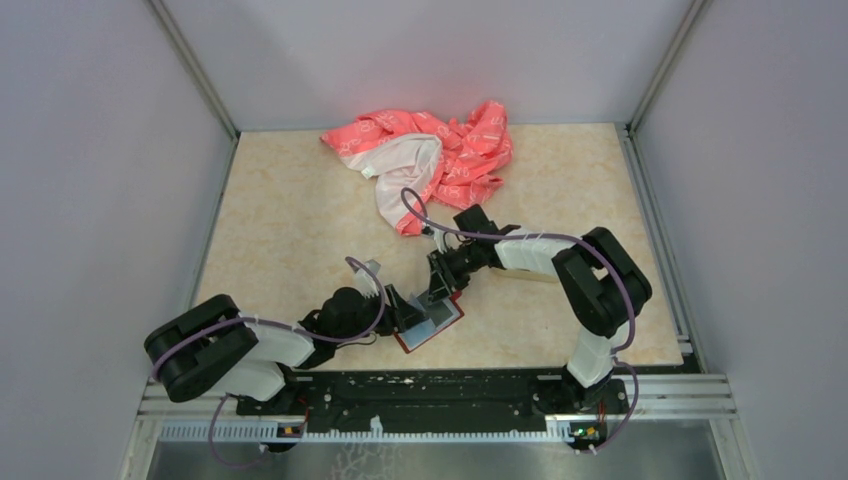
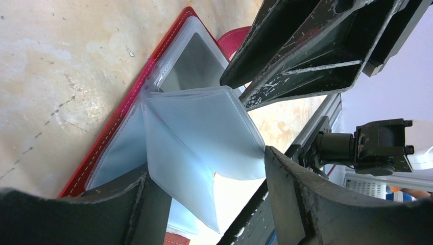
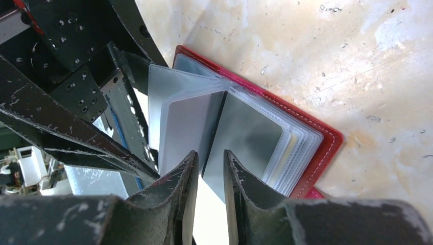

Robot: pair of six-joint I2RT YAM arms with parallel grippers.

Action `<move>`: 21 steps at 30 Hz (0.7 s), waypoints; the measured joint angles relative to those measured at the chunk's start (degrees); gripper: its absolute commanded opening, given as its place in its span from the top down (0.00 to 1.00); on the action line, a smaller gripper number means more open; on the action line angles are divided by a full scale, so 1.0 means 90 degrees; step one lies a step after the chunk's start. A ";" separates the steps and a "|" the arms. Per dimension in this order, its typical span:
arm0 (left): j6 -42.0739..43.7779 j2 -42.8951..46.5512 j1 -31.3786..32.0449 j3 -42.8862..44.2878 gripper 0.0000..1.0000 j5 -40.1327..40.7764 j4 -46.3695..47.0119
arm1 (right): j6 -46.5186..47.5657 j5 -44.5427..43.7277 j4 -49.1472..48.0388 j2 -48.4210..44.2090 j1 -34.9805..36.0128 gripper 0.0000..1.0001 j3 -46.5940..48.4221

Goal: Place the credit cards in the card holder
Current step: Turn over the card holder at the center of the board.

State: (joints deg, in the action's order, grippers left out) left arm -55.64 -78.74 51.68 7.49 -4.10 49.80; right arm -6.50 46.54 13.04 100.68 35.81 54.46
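Note:
The card holder (image 1: 441,322) lies open on the table near the front edge, red cover down, with clear grey-blue sleeves fanned up (image 2: 204,132). My left gripper (image 2: 204,166) is open wide and straddles the sleeves, its left finger (image 2: 117,204) over the holder's inner face. My right gripper (image 3: 210,153) hangs over the holder's (image 3: 317,148) other half, jaws a narrow gap apart with nothing seen between them. A dark credit card (image 3: 245,132) sits in a sleeve just past its fingertips, near corner by the right finger. Both grippers (image 1: 400,305) (image 1: 437,288) meet over the holder.
A pink-and-white patterned cloth (image 1: 430,160) lies bunched at the back of the table. The metal rail (image 1: 430,398) with the arm bases runs along the near edge. Walls close in the table on three sides. The right gripper's fingers (image 2: 306,56) cross the left wrist view.

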 measured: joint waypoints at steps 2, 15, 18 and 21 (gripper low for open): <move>0.0000 0.0000 -0.0005 -0.0002 0.32 -0.0002 0.0002 | 0.0204 -0.0007 0.0175 0.0000 0.0000 0.66 0.0056; 0.0002 0.0000 -0.0053 -0.0022 0.32 -0.0051 0.0044 | 0.3398 0.0131 0.1069 -0.1304 -0.0041 0.30 0.0092; 0.0005 -0.0012 -0.0063 -0.0022 0.33 -0.0066 0.0061 | 0.3990 0.0340 0.1078 -0.1647 -0.0027 0.28 -0.0189; 0.0010 -0.0070 -0.0070 -0.0024 0.33 -0.0085 0.0134 | 0.4388 0.0311 0.1173 -0.1608 0.0078 0.28 -0.0316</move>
State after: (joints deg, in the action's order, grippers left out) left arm -55.55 -79.37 51.05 7.27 -4.86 51.00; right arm 32.99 49.34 23.59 86.21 36.51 51.62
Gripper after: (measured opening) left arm 0.677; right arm 0.715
